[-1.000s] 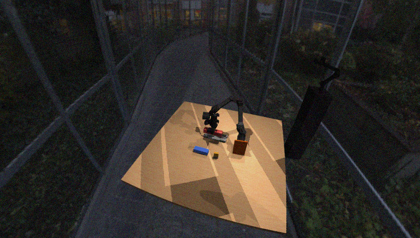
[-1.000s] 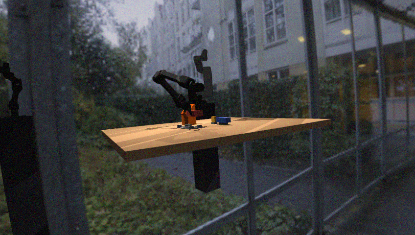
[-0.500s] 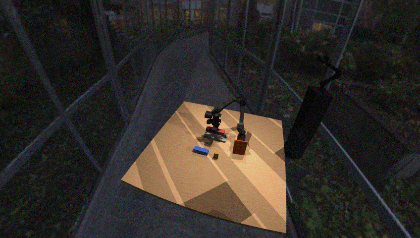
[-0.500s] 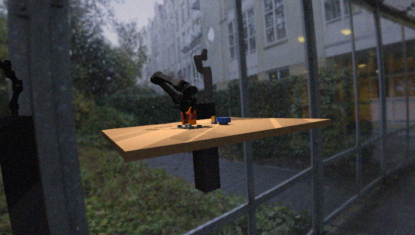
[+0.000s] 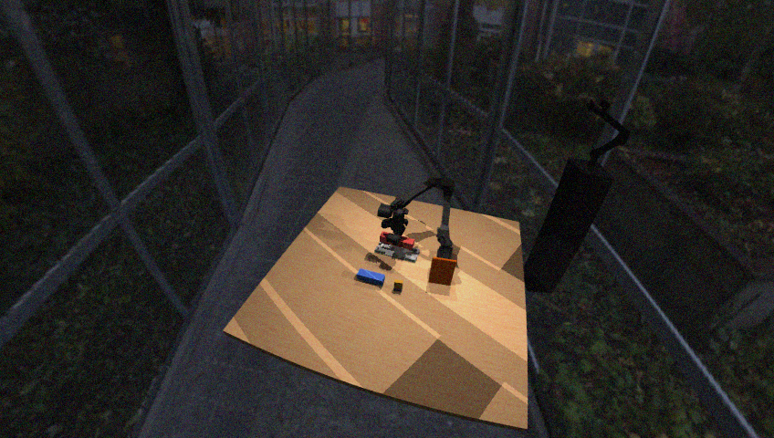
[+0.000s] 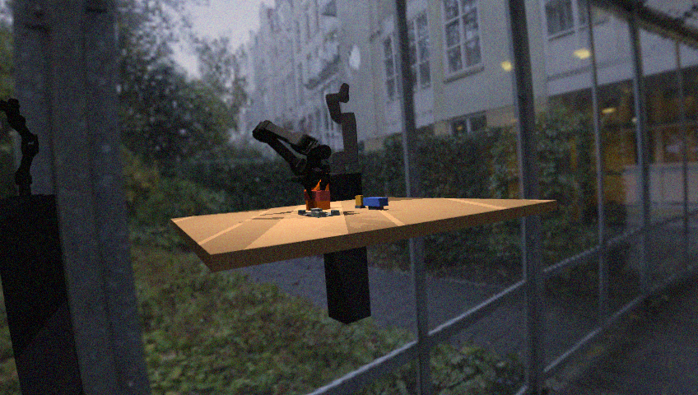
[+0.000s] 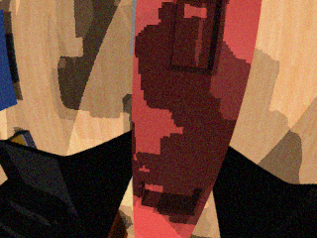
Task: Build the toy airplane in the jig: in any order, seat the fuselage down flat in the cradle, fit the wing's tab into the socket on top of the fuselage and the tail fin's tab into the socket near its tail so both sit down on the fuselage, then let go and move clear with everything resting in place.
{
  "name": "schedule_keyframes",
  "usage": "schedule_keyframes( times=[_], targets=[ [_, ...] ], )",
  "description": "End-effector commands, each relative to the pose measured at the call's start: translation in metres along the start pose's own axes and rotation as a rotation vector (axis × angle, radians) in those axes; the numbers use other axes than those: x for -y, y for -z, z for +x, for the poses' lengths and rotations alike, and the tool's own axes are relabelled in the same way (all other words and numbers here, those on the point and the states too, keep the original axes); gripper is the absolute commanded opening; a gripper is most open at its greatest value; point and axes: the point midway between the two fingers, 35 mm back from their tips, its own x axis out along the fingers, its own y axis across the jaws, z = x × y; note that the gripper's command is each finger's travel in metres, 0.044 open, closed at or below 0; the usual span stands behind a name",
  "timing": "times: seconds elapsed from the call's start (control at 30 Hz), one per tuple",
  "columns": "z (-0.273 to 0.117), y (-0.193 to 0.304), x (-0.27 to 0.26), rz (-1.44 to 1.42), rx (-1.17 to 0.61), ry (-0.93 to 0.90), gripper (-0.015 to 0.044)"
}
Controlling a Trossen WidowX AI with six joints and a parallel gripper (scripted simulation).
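My gripper [image 5: 395,236] [image 6: 318,188] [image 7: 175,137] is shut on the red fuselage [image 5: 406,242] [image 6: 321,197] [image 7: 178,94], one finger on each side. The fuselage is roughly level, a little above the grey cradle [image 5: 384,251] [image 6: 335,213], with a gap visible below it in the exterior view. In the wrist view its larger socket is at the top and the smaller one near the bottom; the cradle is almost wholly hidden there. The blue wing [image 5: 370,276] [image 6: 375,202] [image 7: 6,64] and the small yellow tail fin [image 5: 398,285] [image 6: 359,200] [image 7: 19,139] lie on the table.
An upright orange block [image 5: 442,271] [image 6: 323,205] stands on the table by the arm's base, to the right of the cradle in the top view. The wooden table [image 5: 326,325] [image 6: 440,215] carries hard shadow bands. Other dark arms on pillars stand beyond the table.
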Motion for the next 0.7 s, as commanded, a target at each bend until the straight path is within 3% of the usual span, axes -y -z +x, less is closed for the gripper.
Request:
schedule_keyframes(
  times=[0.0,0.67],
  targets=[
    [0.0,0.0,0.001,-0.004,0.002,0.003,0.0195],
    [0.02,-0.001,0.001,-0.004,0.002,0.002,0.0195]
  ],
)
